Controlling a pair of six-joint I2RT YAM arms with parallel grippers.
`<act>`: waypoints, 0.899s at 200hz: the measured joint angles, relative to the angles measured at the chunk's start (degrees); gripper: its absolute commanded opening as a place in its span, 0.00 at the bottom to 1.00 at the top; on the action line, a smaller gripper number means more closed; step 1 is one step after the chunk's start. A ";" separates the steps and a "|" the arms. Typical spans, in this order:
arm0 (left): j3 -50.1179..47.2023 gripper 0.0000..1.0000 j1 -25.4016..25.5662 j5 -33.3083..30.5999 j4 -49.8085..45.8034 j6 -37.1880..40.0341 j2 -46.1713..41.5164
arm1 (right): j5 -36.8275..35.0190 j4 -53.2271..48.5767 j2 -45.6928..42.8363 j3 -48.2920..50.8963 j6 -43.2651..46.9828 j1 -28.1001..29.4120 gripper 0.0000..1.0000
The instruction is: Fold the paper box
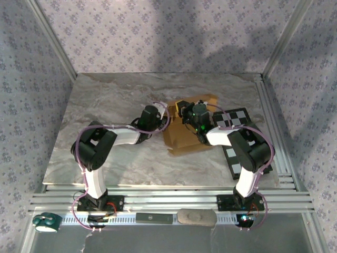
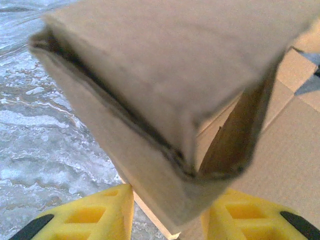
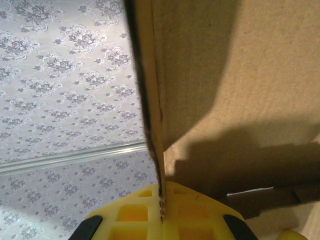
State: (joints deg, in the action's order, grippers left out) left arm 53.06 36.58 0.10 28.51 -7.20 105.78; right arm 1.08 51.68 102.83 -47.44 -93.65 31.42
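Note:
The paper box point(image 1: 184, 138) is a tan cardboard piece lying mid-table, partly folded, with walls raised at its far end. My left gripper point(image 1: 162, 120) reaches its left side. In the left wrist view its yellow fingers point(image 2: 102, 215) stand apart on either side of a folded double wall of the paper box point(image 2: 165, 90), with a slit of table showing beside the left finger. My left gripper point(image 2: 175, 200) looks open around that wall. My right gripper point(image 1: 185, 113) is at the far edge. Its jaws point(image 3: 161, 200) are shut on a thin upright flap of the paper box point(image 3: 235, 75).
A black-and-white checkered board point(image 1: 239, 118) lies to the right of the box, partly under the right arm. The marble tabletop point(image 1: 105, 105) spreads to the left. On the near rail sit a dark bar point(image 1: 154, 217), a grey oval pad point(image 1: 196, 216) and a tape roll point(image 1: 45, 222).

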 measured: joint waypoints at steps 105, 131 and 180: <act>0.57 0.16 -3.58 8.00 -3.02 1.55 -1.14 | 0.15 0.15 0.00 0.39 -0.02 -0.26 0.00; 1.38 0.16 -3.28 6.95 -4.02 1.53 -0.98 | -0.37 0.24 0.00 0.39 -0.13 -0.24 0.00; 4.24 0.13 -0.57 -0.94 -5.88 0.00 0.74 | -3.52 0.74 0.09 0.39 -0.96 0.55 0.00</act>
State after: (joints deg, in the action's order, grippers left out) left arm 57.30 36.01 -0.84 22.63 -7.20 106.52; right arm -2.44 52.42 102.91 -47.05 -94.61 31.97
